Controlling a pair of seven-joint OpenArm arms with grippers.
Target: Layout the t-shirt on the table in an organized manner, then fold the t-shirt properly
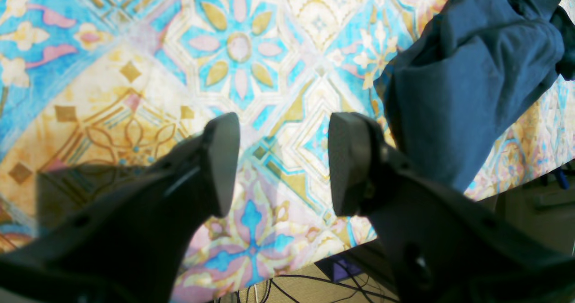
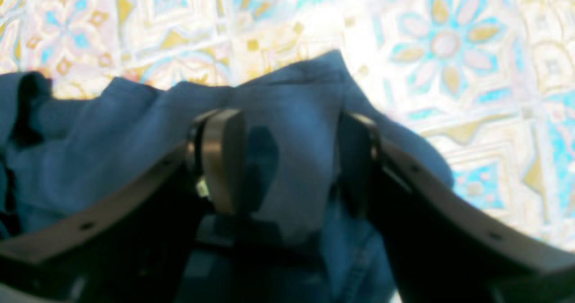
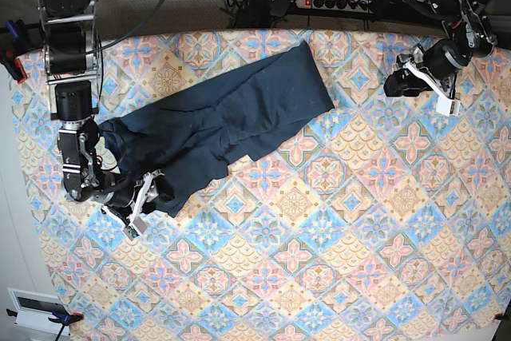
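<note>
T-shirt (image 3: pixel 231 117) cloth, dark navy and plain, lies rumpled across the table (image 3: pixel 335 261) in a long band that runs from about 1 o'clock down to 8 o'clock in the base view. Its upper end is fairly flat with a straight edge near the far side of the table, while the lower end bunches into soft folds and creases. No sleeves or collar can be picked out clearly.

At the bunched lower end, around 8 o'clock, the right gripper (image 3: pixel 149 190) sits low on the cloth. In the right wrist view its two fingers stand wide apart, with a raised ridge of navy fabric (image 2: pixel 296 150) lying between them; the fingers are not pressed together on it.

The left gripper (image 3: pixel 402 84) hovers near 2 o'clock, well apart from the shirt's upper end. Its wrist view shows the fingers (image 1: pixel 222 159) spread with only patterned tablecloth between them, holding nothing, and a fold of the shirt (image 1: pixel 467 82) off at 2 o'clock.

Beyond the far table edge lie cables, and a power strip (image 3: pixel 339 1) lies off the near left corner.
</note>
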